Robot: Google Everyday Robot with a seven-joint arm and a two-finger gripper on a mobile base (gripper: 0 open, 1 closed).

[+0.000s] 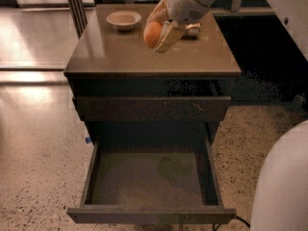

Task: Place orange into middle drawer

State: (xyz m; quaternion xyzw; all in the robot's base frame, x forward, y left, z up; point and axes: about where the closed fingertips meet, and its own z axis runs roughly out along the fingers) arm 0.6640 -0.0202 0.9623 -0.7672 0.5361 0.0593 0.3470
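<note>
My gripper [158, 32] is shut on the orange [152, 33], a small round orange fruit held between pale fingers [168, 36] above the middle of the cabinet top [115, 52]. The arm reaches in from the upper right. The middle drawer [150, 177] stands pulled out wide open below and in front of the cabinet, its flat greyish floor bare. The orange is well above and behind the open drawer.
A shallow beige bowl [124, 19] sits at the back left of the cabinet top. A shiny metal can [193, 30] lies behind the gripper, mostly hidden. A closed drawer front with pale scratches [154, 109] is above the open drawer. My white base [281, 182] fills the lower right.
</note>
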